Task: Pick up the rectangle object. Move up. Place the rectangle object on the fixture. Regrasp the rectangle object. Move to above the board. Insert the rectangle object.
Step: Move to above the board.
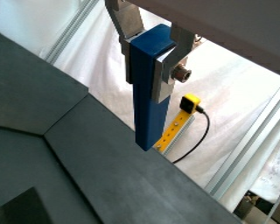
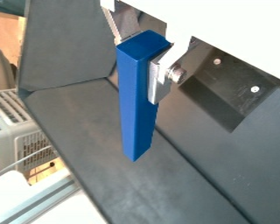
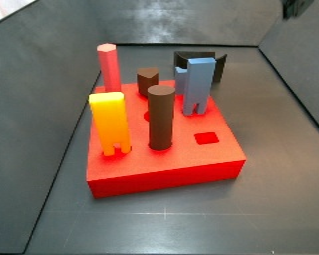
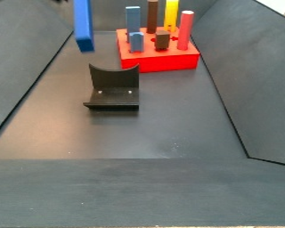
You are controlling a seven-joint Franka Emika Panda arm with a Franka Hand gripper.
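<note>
The rectangle object [image 1: 150,87], a slim dark blue bar, hangs upright in the air. My gripper [image 1: 152,58] is shut on its upper end, and both wrist views show a silver finger [image 2: 161,75] pressed to each side. In a side view the bar [image 4: 82,22] hangs to the left of the board [image 4: 169,62], apart from it, with the gripper above the frame. The black fixture [image 4: 113,87] stands on the floor in front of the board, with nothing in it. The red board [image 3: 162,169] has a small rectangular hole [image 3: 206,138] near its front corner.
On the board stand an orange-yellow notched block [image 3: 109,122], two brown pegs [image 3: 161,115], a pink peg [image 3: 109,65] and a light blue notched block [image 3: 195,85]. Dark sloping walls [image 4: 26,80] close in the floor. A yellow device with a cable [image 1: 184,109] lies outside.
</note>
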